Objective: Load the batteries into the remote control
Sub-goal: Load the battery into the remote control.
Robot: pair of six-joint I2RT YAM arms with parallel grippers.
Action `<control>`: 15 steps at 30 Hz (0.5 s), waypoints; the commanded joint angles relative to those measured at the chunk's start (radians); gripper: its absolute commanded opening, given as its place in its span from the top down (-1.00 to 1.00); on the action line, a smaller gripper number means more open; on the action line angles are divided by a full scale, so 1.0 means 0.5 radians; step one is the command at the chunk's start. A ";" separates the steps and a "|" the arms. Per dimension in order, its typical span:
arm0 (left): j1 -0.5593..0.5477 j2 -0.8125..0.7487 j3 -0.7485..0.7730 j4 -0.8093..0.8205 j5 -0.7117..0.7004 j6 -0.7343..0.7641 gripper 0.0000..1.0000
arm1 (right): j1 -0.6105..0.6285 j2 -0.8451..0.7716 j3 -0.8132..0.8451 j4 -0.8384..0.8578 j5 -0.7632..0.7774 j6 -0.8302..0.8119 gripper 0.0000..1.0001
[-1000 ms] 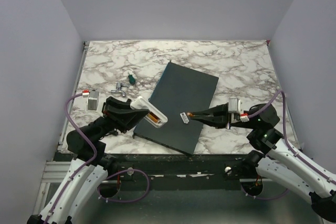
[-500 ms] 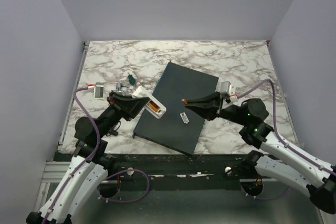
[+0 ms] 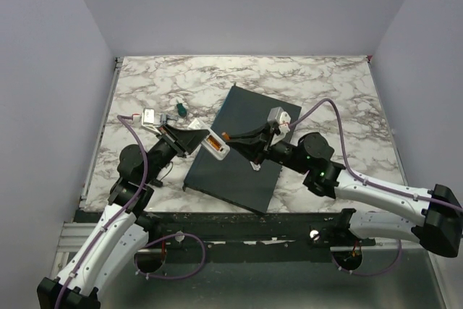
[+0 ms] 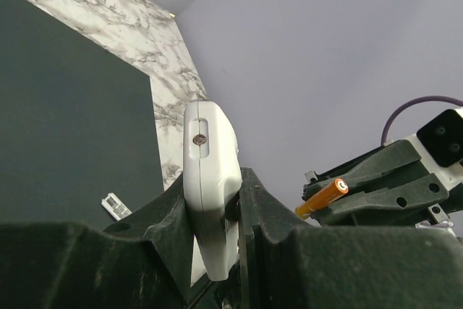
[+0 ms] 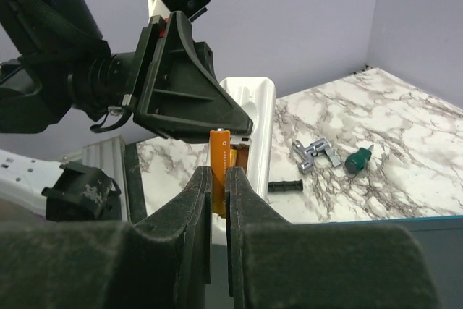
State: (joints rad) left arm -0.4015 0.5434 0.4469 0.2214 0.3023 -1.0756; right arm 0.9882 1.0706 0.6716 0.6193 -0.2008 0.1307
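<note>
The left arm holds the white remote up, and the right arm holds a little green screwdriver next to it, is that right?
Not quite. The right gripper pinches an orange battery, as the right wrist view shows. The left gripper does hold the white remote.

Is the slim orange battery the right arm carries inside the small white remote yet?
Not yet: the slim orange battery is pinched between the right fingers, just short of the small white remote in the left fingers.

Remote control point(image 3: 217, 148): small, white, oblong, gripped clear of the desk in the left claw point(image 4: 213, 193), tilted, open bay upward. One orange battery point(image 3: 212, 142) lies in the bay. A second battery point(image 5: 220, 158), orange-copper, stands pinched in the right claw point(image 5: 219, 176), just beside the bay.
</note>
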 commanded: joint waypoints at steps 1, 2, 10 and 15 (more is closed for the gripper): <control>-0.013 -0.024 0.023 0.003 -0.029 -0.060 1.00 | 0.063 0.145 0.120 0.130 0.217 0.035 0.98; -0.013 -0.026 0.021 0.008 -0.021 -0.066 1.00 | 0.070 0.170 0.136 0.131 0.223 0.044 0.99; -0.016 -0.060 0.013 -0.010 -0.031 -0.079 1.00 | 0.111 0.339 0.229 0.139 0.257 0.091 0.99; -0.016 -0.066 0.020 -0.021 -0.036 -0.076 1.00 | 0.135 0.413 0.262 0.118 0.270 0.099 0.99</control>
State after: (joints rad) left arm -0.4061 0.5243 0.4469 0.2005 0.2996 -1.1057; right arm 1.0409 1.2495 0.7643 0.6502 -0.0986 0.1680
